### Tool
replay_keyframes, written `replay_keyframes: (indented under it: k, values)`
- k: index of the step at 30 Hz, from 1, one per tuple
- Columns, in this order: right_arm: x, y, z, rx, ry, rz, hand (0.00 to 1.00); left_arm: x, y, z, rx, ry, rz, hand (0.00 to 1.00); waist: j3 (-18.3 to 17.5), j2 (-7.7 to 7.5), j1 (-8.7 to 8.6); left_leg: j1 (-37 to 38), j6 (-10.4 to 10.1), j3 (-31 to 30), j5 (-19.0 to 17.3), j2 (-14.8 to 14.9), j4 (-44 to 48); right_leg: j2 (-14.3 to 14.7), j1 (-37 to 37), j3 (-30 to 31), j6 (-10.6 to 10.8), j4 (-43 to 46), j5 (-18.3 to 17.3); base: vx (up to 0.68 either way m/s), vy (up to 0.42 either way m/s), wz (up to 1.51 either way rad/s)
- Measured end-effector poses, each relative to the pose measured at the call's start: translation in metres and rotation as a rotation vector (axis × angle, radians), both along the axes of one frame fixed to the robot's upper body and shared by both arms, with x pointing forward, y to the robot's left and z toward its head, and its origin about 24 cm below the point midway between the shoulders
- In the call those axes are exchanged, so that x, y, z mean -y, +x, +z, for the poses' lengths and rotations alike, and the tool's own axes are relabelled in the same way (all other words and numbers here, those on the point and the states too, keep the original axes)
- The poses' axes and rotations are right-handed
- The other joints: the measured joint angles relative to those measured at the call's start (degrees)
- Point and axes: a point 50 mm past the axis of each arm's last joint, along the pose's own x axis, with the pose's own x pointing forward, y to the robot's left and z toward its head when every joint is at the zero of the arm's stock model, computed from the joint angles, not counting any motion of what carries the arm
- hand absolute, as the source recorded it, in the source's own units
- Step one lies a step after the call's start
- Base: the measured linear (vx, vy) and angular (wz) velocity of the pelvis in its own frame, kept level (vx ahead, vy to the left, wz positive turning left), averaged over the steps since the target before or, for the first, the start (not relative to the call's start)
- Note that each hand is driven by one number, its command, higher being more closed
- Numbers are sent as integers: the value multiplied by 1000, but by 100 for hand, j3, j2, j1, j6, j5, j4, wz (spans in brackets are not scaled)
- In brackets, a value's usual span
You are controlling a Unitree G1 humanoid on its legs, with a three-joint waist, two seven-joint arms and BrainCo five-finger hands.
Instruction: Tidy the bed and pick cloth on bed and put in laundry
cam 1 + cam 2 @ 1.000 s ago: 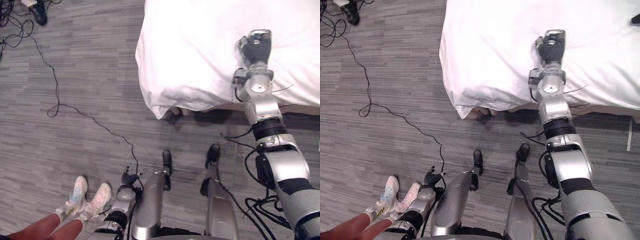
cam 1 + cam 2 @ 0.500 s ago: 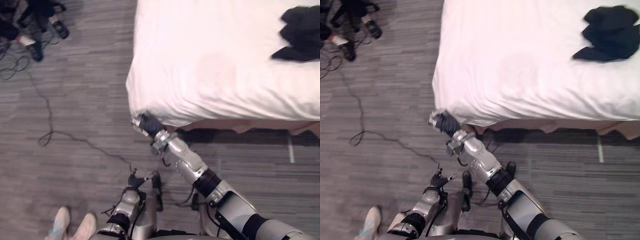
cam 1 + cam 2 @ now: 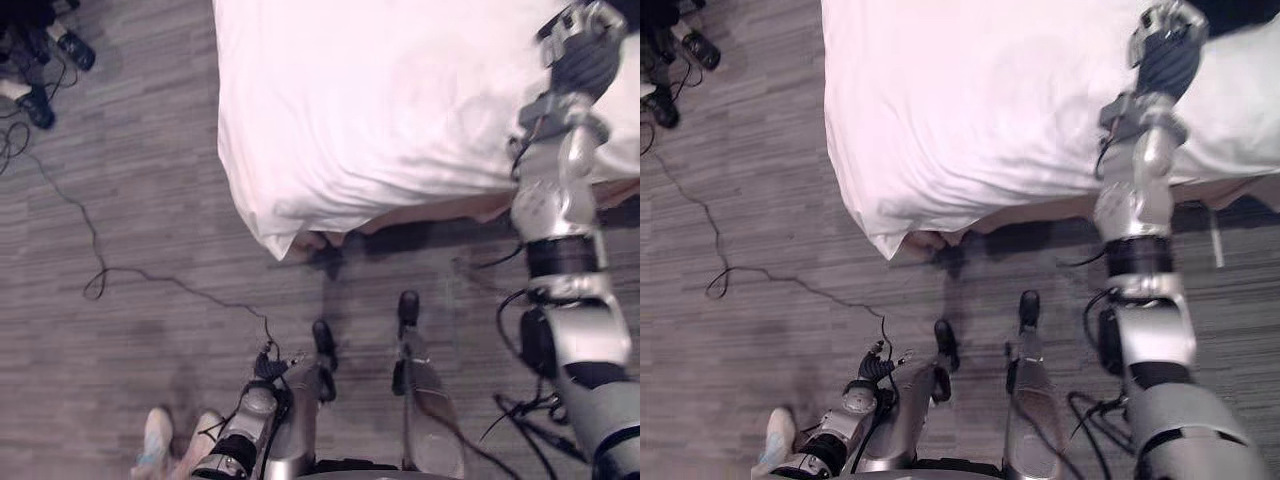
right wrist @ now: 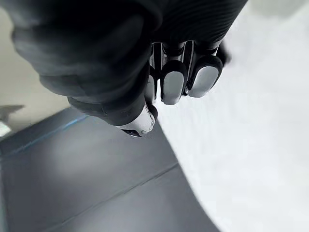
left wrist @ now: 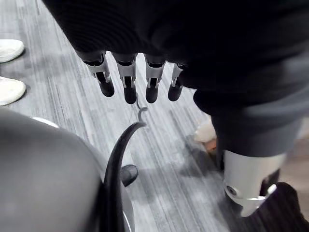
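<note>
The fingers (image 4: 175,81) of your right hand (image 3: 583,55) are loosely bent beside the thumb and closed on nothing; white bedding lies past them. The fingers (image 5: 126,84) of your left hand (image 3: 874,368) hang relaxed and empty, low by the floor.

The dark cloth (image 3: 1245,8) lies on the bed at the top right edge of the right eye view, just beyond the right hand and largely cut off by the frame. Whether the hand touches it cannot be determined.

The step in hand appears to be the reach for that cloth.
- Carry the right hand on past the bed's near edge until the palm is over the dark fabric, not the white cover (image 3: 380,100).
- Come down with the fingers spread, then close through a fold of the cloth. A shallow pinch is likely to catch the cover as well and drag it.
- Lift straight up and confirm that the cover stays flat.

The near left corner of the cover (image 3: 272,232) hangs rumpled off the mattress and will need smoothing. A person's shoes (image 3: 172,435) stand on the floor close to your left side, so keep that arm in.
</note>
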Motion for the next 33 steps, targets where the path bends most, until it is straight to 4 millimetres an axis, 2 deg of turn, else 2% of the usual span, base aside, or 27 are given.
replay_keyframes:
  k: [1,2,3,4,5,6,8,9,11,13,14,15,16,17,18,19,20,21,22,23,24,26,27,28,30,33]
  values:
    - [6,1,1,-31,-34,-31,100,3,2,1,8,-2,-14,0,-14,63,55,-111,0,-3,0,5,35,-2,-108,1,0,36,0,-59,-4,19]
    - [16,4,1,-102,-119,-93,100,10,6,4,22,-14,-34,0,1,227,116,-327,2,-69,0,7,127,-14,-273,-43,-3,83,2,-51,0,18]
    - [25,1,8,-102,-175,-144,100,15,10,6,31,-24,-45,0,-13,318,208,-498,3,-79,1,9,176,-21,-461,-41,-29,175,21,-45,5,20]
    - [28,-2,15,-86,-197,-164,100,16,11,7,34,-30,-46,0,-12,356,211,-585,5,-84,2,7,194,-27,-559,-41,-28,232,19,-55,11,9]
    - [32,-7,30,-60,-226,-187,100,19,13,8,39,-43,-39,0,-16,362,210,-719,52,-64,35,-13,198,-52,-751,-18,-21,335,4,-34,11,8]
    - [38,-10,35,-59,-249,-211,100,21,14,9,43,-53,-37,0,-16,362,215,-786,54,-28,34,-9,219,-70,-852,-14,-18,420,-23,-34,12,8]
    - [40,-11,33,-69,-261,-223,100,26,15,10,45,-76,-27,0,-16,362,212,-827,88,39,9,17,306,-81,-908,-7,27,538,-87,-21,11,0]
    - [41,-10,28,-89,-272,-229,100,31,17,12,55,-95,-25,0,-17,356,203,-822,136,81,-40,39,423,-81,-908,10,-19,631,-149,-16,1,-7]
    - [47,-11,14,-113,-261,-233,100,34,18,14,66,-115,-9,0,-13,333,196,-795,148,112,-123,99,557,-56,-831,-2,31,650,-220,4,-21,-9]
    - [57,-18,-27,-144,-158,-220,100,30,17,14,63,-140,50,0,-12,209,160,-578,122,265,-255,257,722,12,-553,-29,-4,656,-304,61,-47,-18]
    - [63,-27,-71,-188,-30,-219,100,22,14,11,46,-144,95,0,-14,51,127,-282,84,360,-352,358,756,70,-276,-39,-3,659,-390,88,-46,-22]
    - [65,-31,-94,-224,38,-225,100,18,11,10,38,-146,122,0,-25,-39,77,-131,63,424,-380,403,744,94,-148,-44,-5,664,-433,129,-56,-26]
    - [72,-54,-165,-367,204,-278,100,7,4,7,28,-149,178,0,-55,-312,-55,304,-1,561,-429,464,587,136,188,-74,-4,711,-579,117,-42,-16]
    - [76,-71,-198,-437,276,-323,100,4,0,5,22,-148,196,0,-110,-428,-117,475,-7,572,-432,455,492,144,314,-72,-20,719,-628,164,-26,-11]
    - [82,-108,-251,-561,389,-414,100,-2,-8,2,10,-147,225,0,-195,-594,-290,781,-11,584,-422,415,296,144,539,-74,16,720,-726,127,8,-4]
    - [85,-124,-269,-604,435,-457,100,-5,-12,0,3,-141,237,0,-233,-661,-339,927,-5,599,-403,364,216,142,629,-64,14,718,-748,177,31,-20]
    - [93,-164,-304,-687,528,-574,100,-12,-23,-6,-27,-122,249,0,-355,-790,-516,1261,-10,720,-397,342,24,149,815,16,-1,714,-761,169,54,-43]
    - [101,-195,-321,-739,558,-654,100,-16,-31,-10,-59,-103,241,0,-492,-847,-648,1459,-23,776,-413,290,-94,150,930,115,5,706,-779,154,65,-49]
    - [106,-208,-326,-757,560,-691,100,-18,-32,-11,-67,-101,239,0,-528,-863,-691,1564,-22,807,-416,264,-156,150,989,165,18,701,-789,129,81,-42]
    - [113,-235,-335,-800,560,-759,0,-23,-34,-12,-74,-91,252,0,-635,-878,-825,1821,-20,869,-424,221,-272,145,1138,207,23,668,-792,113,84,-28]
    - [113,-252,-343,-846,553,-791,0,-28,-34,-12,-79,-71,242,0,-754,-889,-870,1961,-19,896,-424,190,-346,143,1243,242,24,620,-791,117,89,-24]
    - [106,-266,-356,-909,555,-799,0,-34,-38,-13,-91,-56,230,0,-934,-900,-911,2146,-20,951,-424,171,-435,151,1380,290,26,581,-790,69,62,-16]
    - [96,-274,-371,-988,555,-775,0,-38,-43,-15,-108,-40,229,0,-1099,-902,-925,2309,-21,1006,-426,158,-495,160,1518,323,28,530,-791,38,36,-13]
    - [91,-276,-377,-1017,563,-762,0,-38,-44,-16,-113,-36,229,0,-1154,-900,-923,2367,-23,1013,-429,155,-514,161,1581,326,34,495,-786,24,41,-10]
    - [70,-288,-405,-1171,602,-696,0,-37,-50,-19,-135,-26,201,0,-1353,-873,-925,2529,-29,1020,-465,154,-513,157,1773,319,64,423,-800,0,0,0]
    - [48,-302,-430,-1311,659,-635,0,-33,-54,-25,-188,-9,157,0,-1412,-821,-954,2617,-67,1093,-541,158,-502,185,1873,335,100,403,-837,-59,-15,-7]
